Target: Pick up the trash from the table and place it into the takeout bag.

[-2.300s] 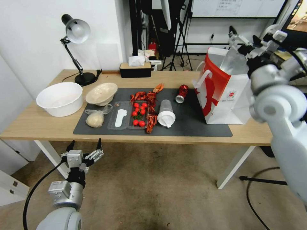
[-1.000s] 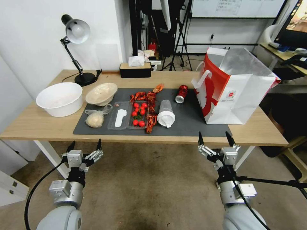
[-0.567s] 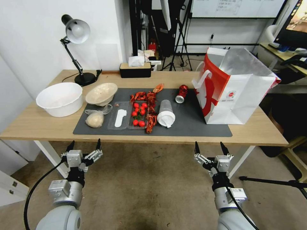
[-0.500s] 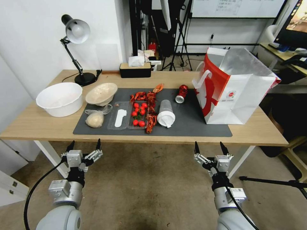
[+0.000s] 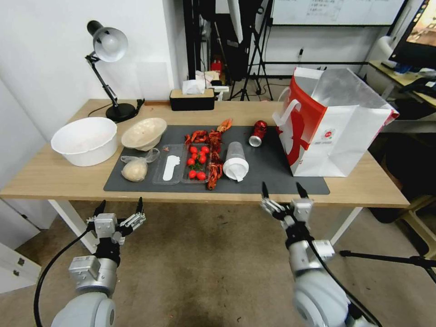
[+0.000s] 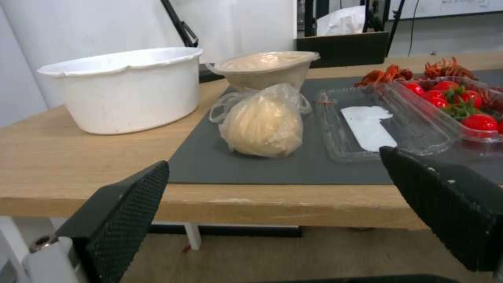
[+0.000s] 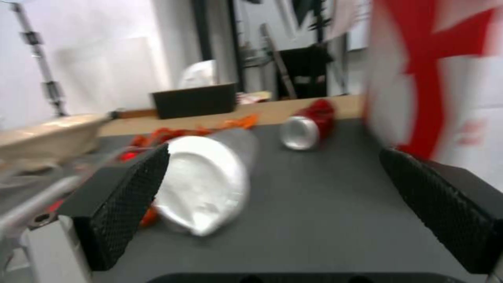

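On the table (image 5: 54, 175) the dark mat carries trash. A clear lidded cup (image 5: 236, 161) (image 7: 210, 184) lies on its side, with a red can (image 5: 259, 132) (image 7: 309, 124) behind it. A clear bag with a beige lump (image 5: 135, 169) (image 6: 263, 124) and a cream bowl (image 5: 144, 132) (image 6: 267, 68) sit toward the left. The takeout bag (image 5: 327, 136) (image 7: 435, 78) stands open at the right. My right gripper (image 5: 281, 186) (image 7: 272, 153) is open at the table's front edge, facing the cup. My left gripper (image 5: 121, 203) (image 6: 273, 161) is open at the front edge, facing the lump bag.
A white tub (image 5: 84, 141) (image 6: 123, 88) stands at the left. A clear clamshell with tomatoes (image 5: 197, 161) and crayfish shells (image 5: 214, 172) lie mid-mat. A desk lamp (image 5: 109, 45) and tissue box (image 5: 192, 99) are at the back. Bare mat lies between the cup and the takeout bag.
My right arm came down from above the takeout bag to in front of the table, then shifted left to the front edge. The left arm has not moved.
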Controlling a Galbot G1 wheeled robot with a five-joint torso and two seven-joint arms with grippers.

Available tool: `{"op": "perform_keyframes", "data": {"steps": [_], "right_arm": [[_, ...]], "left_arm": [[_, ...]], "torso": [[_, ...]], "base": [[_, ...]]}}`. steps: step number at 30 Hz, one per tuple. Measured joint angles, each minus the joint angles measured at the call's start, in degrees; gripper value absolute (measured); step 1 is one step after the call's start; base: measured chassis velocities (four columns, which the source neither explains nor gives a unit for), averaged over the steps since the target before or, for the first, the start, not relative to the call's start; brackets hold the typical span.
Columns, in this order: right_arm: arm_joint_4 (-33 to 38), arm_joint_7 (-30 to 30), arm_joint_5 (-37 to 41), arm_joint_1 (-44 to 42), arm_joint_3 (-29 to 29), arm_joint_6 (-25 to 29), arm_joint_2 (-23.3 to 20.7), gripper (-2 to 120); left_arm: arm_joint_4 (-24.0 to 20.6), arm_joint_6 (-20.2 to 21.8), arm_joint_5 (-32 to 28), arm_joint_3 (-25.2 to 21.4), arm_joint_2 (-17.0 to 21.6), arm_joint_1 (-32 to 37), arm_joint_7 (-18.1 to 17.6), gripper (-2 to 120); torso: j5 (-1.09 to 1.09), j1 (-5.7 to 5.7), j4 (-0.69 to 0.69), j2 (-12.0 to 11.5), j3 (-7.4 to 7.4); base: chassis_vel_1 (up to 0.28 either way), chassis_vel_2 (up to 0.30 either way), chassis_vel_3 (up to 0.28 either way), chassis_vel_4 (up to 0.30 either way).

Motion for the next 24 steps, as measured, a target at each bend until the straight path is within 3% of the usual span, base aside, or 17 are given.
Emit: {"op": "perform_keyframes", "data": {"steps": [8,14,18,24], "right_arm": [[-0.5,-2.4,10.2,12.1,-7.1,-4.6,-1.4,100],[-6.0,-1.6,18.2,24.6,-14.6,-9.0,-1.4,100],[-10.8,0.3,20.0,31.2,-18.2,-11.0,0.2,100],[-12.5,1.9,20.5,33.6,-19.9,-12.9,1.1,100]], "left_arm": [[-0.1,-0.1,0.0,-0.1,-0.1,0.2,0.0,100],[-0.7,-0.9,0.1,-1.1,-0.2,0.8,0.0,100],[-1.1,-1.2,0.5,-1.1,-0.6,1.1,-0.1,100],[-1.0,-1.6,1.0,-1.1,-0.9,1.3,-0.1,100]], "torso": [[0.00,0.02,0.01,0.0,0.00],[0.00,0.02,0.00,0.0,0.00],[0.00,0.02,0.01,0.0,0.01],[-0.01,0.02,0.00,0.0,0.00]], "base": [[0.000,0.000,0.000,0.000],[0.000,0.000,0.000,0.000],[0.000,0.000,0.000,0.000],[0.000,0.000,0.000,0.000]]}}
